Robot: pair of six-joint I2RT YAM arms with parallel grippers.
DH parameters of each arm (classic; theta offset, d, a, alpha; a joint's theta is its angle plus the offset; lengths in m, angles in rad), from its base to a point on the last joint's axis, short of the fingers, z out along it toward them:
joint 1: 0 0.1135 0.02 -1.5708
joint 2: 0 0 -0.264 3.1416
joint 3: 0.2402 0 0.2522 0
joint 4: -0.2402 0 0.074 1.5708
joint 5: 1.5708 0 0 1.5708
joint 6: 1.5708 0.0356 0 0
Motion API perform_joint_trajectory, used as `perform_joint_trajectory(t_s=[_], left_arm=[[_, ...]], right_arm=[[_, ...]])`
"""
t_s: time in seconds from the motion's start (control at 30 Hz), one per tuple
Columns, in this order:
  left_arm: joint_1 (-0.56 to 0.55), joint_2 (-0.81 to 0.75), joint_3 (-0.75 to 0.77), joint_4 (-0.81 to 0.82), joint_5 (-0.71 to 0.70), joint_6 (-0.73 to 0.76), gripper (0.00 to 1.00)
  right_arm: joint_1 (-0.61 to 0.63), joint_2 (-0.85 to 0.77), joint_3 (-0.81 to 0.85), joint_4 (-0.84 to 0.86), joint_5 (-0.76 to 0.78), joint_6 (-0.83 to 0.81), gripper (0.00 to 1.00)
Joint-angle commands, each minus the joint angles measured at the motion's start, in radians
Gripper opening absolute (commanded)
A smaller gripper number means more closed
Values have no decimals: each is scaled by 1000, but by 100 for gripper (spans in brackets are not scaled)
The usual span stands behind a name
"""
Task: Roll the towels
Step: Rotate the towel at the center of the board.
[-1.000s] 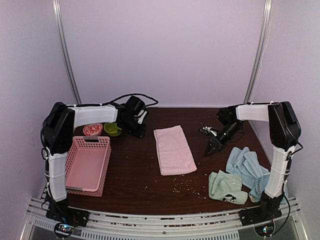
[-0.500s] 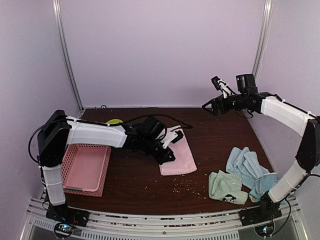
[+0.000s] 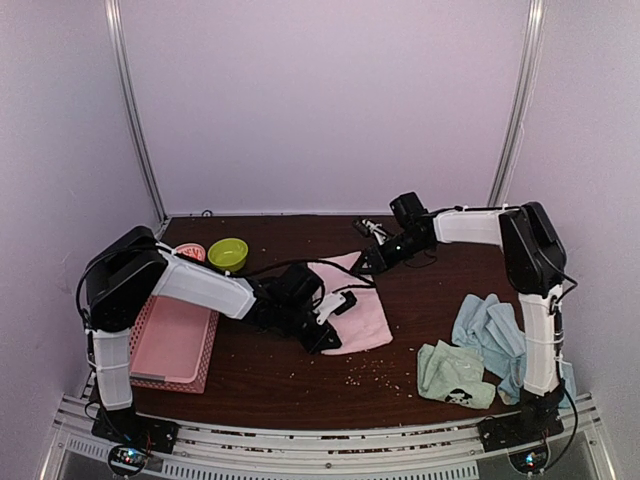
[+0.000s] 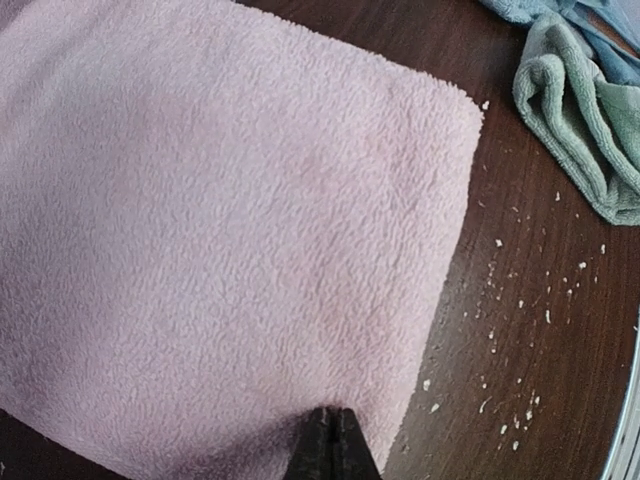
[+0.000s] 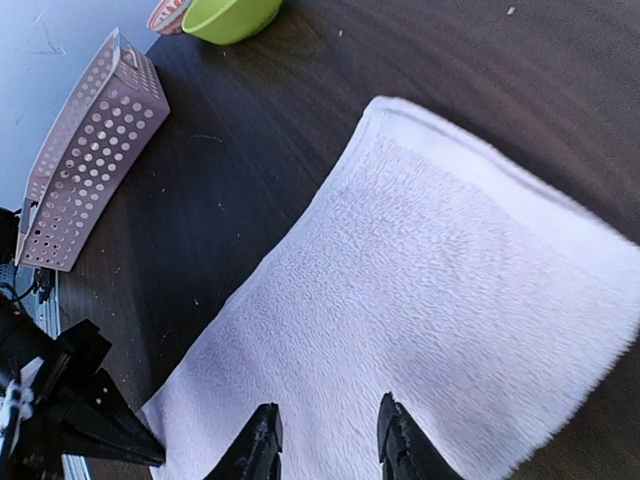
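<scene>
Right, dial read on the top view, 6 = arm bases.
Table (image 3: 270,385): dark wood.
Crumbs (image 3: 365,375): pale specks at 6, on the bare wood in front of the pink towel (image 3: 368,318).
Mint towel (image 3: 455,373): crumpled heap at 5, dark mark on its near edge, touching the blue towels (image 3: 488,332).
Blue towels: loose pile at 4, beside the right arm's upright link, unrolled.
Basket (image 3: 170,345): pink lattice, at 8, long side running near to far; left arm crosses above its far end.
Left gripper (image 4: 330,447): clenched, tips pressed together right at the pink towel's near-left edge. Cannot tell whether any cloth is nipped between them.
Pink towel: about dead centre, lying flat and unrolled, long axis running from 11 to 5. Near-right corner is square and flat on the wood, with the mint towel just past it.
Right gripper (image 5: 328,410): released, fingers parted with a clear gap, tips over the pink towel's far end, at 1. Cloth shows flat between the fingers; contact cannot be told.
Green bowl (image 3: 228,253): at 10, upright, well apart from the towels.
Red bowl (image 3: 190,252): just left of the green bowl, mostly hidden behind the left arm.
</scene>
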Motion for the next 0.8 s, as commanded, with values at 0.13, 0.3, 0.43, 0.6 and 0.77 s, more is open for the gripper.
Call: perform_joint_trajectory(t_s=[0.13,0.3,0.43,0.6,0.77], left_arm=[[0,-43,-87,-104,-135,71,0],[-2,-112,-144,-70,-161,70,0],[-3,-213,-186,25,-179,85,32],[-10,-313,-133,10,-213,126,49],[-27,-396,-146,-2,-277,246,73]], right_arm=[[39,112,-3,-32,188,96,28],[40,79,-65,-36,146,89,31],[40,0,11,-48,54,18,36],[31,-165,42,-128,51,-119,46],[-18,-406,-138,-87,80,-138,51]])
